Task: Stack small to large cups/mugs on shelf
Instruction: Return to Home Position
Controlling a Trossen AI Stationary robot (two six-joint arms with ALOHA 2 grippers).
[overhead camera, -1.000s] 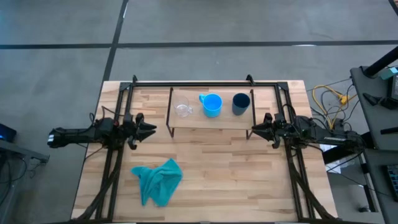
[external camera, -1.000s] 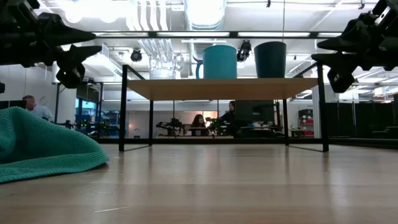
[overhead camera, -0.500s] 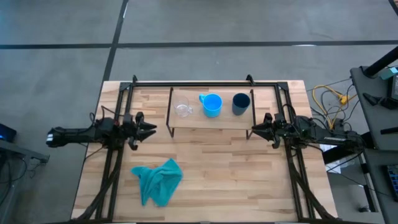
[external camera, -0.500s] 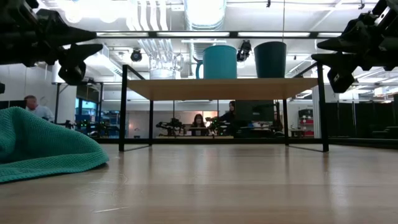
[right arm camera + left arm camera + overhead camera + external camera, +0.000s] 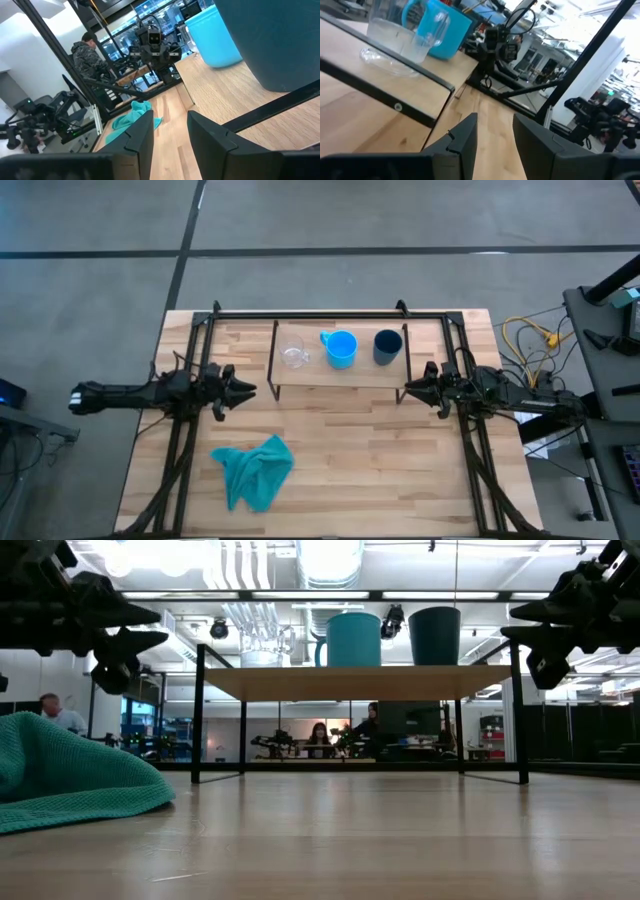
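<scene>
Three cups stand upright side by side on the light-wood shelf (image 5: 340, 375): a clear cup (image 5: 293, 352) toward its left end, a bright blue mug (image 5: 342, 347) in the middle and a dark navy cup (image 5: 387, 345) toward its right end. In the low view the clear cup (image 5: 262, 645), the blue mug (image 5: 352, 638) and the navy cup (image 5: 434, 635) rest on their bases on the shelf (image 5: 350, 680). My left gripper (image 5: 248, 391) hovers open just off the shelf's left end. My right gripper (image 5: 408, 392) hovers open just off its right end. Both point at the shelf.
A crumpled teal cloth (image 5: 255, 470) lies on the table near the left front. Black frame rails (image 5: 330, 314) run along the table's far side and down both sides. The shelf's thin black legs (image 5: 198, 715) stand between the grippers. People sit in the room behind.
My left gripper has sunk a little and edged slightly toward the shelf's left end, staying open. My right arm and the cups have kept still.
</scene>
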